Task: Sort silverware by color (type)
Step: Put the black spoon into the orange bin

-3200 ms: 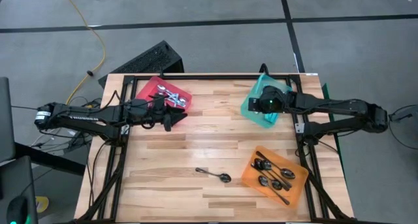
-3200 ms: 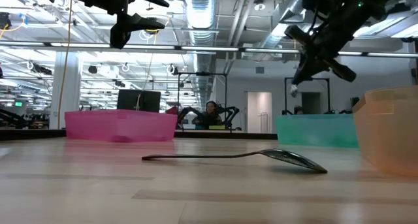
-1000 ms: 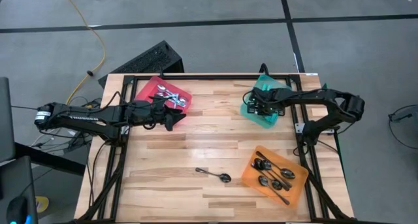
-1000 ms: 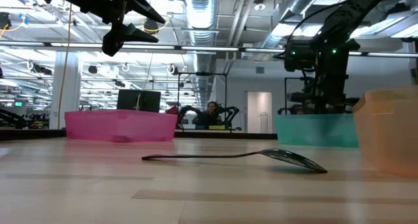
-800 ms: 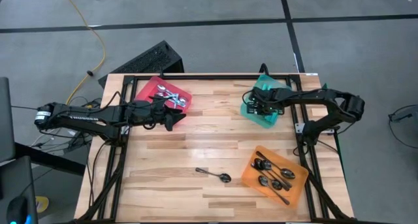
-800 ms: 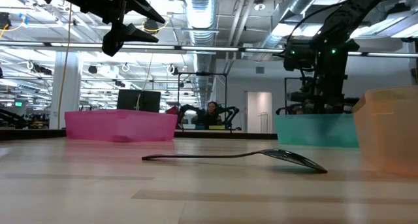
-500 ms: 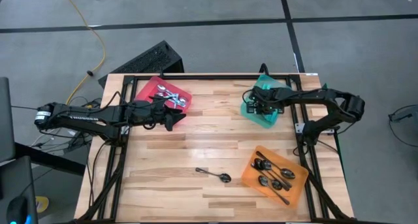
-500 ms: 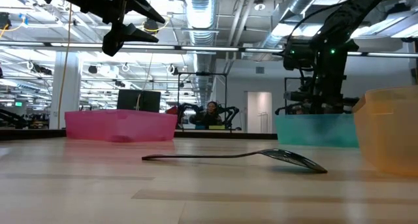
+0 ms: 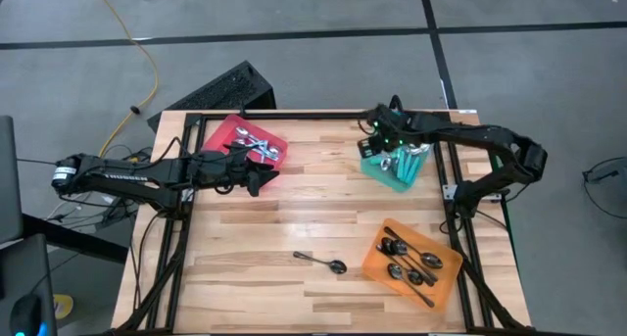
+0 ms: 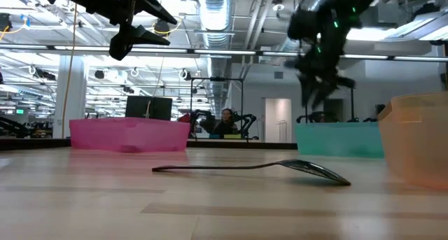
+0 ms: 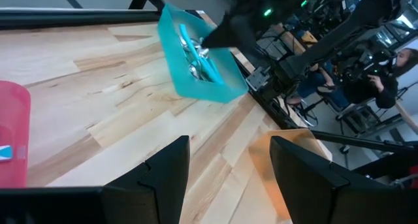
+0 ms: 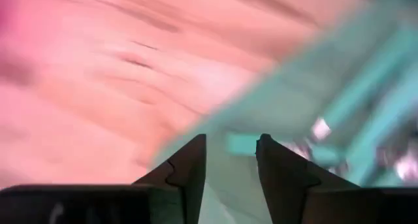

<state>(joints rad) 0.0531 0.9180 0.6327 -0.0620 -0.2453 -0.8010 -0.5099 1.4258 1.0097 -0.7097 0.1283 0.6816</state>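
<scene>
One dark spoon (image 9: pixel 321 263) lies flat on the wood near the table's front, also seen in the low view (image 10: pixel 252 168). Teal-handled spoons (image 9: pixel 404 163) lie in the teal tray (image 9: pixel 370 167). Silver spoons (image 9: pixel 257 145) lie in the red tray (image 9: pixel 217 135), black ones (image 9: pixel 409 261) in the orange tray (image 9: pixel 374 267). My right gripper (image 9: pixel 380 140) hangs above the teal tray's far left corner, pointing steeply down, open and empty (image 12: pixel 230 159). My left gripper (image 9: pixel 257 179) hovers beside the red tray's near right side, open and empty (image 11: pixel 228 178).
The three trays stand at the far left, far right and near right of the table. Bare wood lies between them around the lone spoon. A black frame (image 9: pixel 294 114) runs along the table's edges. A person (image 10: pixel 225 121) sits in the room behind.
My right gripper has risen out of the teal tray, rolling about its own axis and drifting toward the tray's far left corner. The teal-handled spoons in the tray, covered by the hand before, now show. The lone spoon on the wood has kept its place.
</scene>
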